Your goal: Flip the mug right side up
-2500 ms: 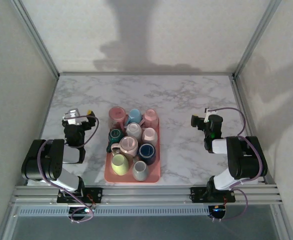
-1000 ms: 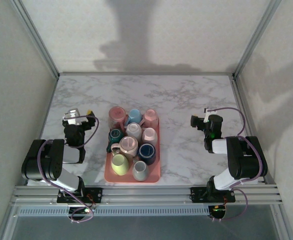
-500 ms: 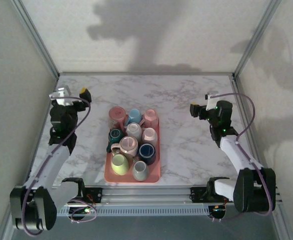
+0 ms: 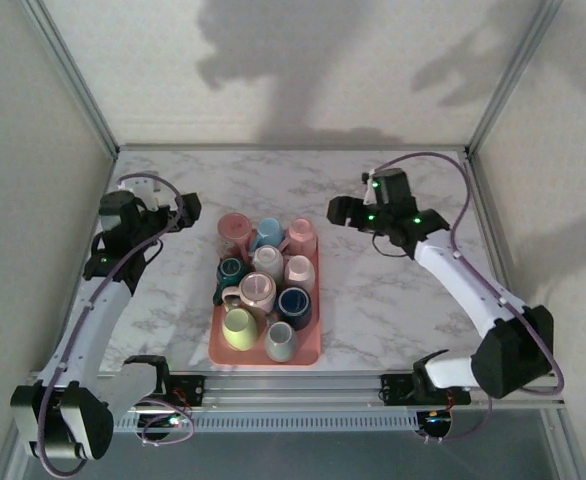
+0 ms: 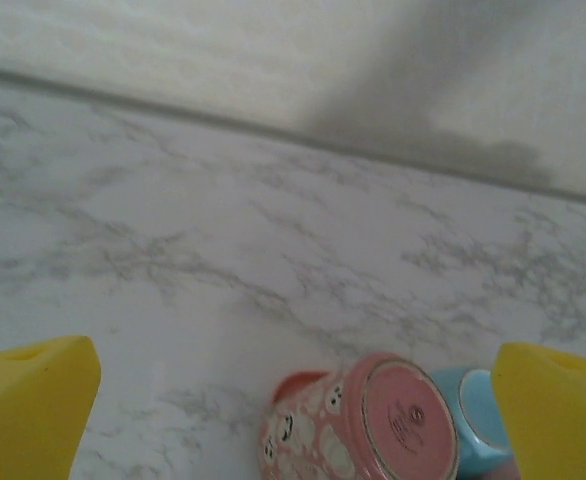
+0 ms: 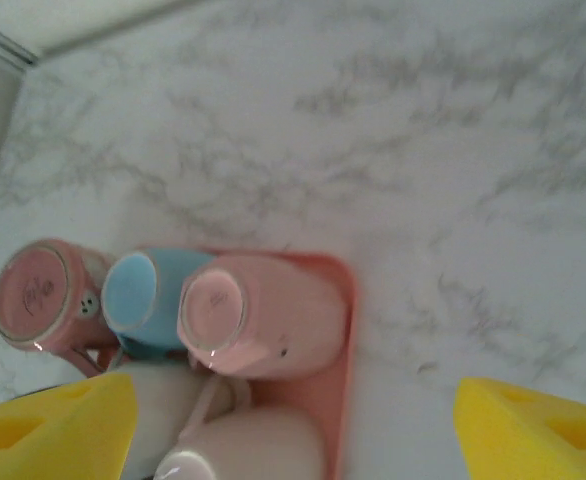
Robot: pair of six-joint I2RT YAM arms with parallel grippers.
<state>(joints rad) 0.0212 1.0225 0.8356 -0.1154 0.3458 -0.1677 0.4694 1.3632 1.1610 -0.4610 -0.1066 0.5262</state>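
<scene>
A pink tray (image 4: 316,300) in the middle of the table holds several mugs packed close together. In its back row a pink patterned mug (image 4: 235,232) (image 5: 373,425), a blue mug (image 4: 267,233) (image 6: 143,295) and a plain pink mug (image 4: 301,235) (image 6: 258,310) all show their bases. My left gripper (image 4: 181,213) (image 5: 293,420) hovers open just left of the tray's back corner, with the patterned mug low between its yellow fingertips (image 5: 33,410). My right gripper (image 4: 339,211) (image 6: 293,430) hovers open at the tray's back right corner, to the right of the plain pink mug. Neither gripper holds anything.
More mugs fill the tray's middle and front: white (image 4: 267,262), pale pink (image 4: 298,270), teal (image 4: 231,270), navy (image 4: 294,303), green (image 4: 240,327), grey (image 4: 281,342). Bare marble table (image 4: 393,290) lies on both sides of the tray and behind it. Walls close in the back and sides.
Both arms have unfolded from their low rest at the table's sides. Both arms have reached inward to the tray's back corners. The right jaws have narrowed a little.
</scene>
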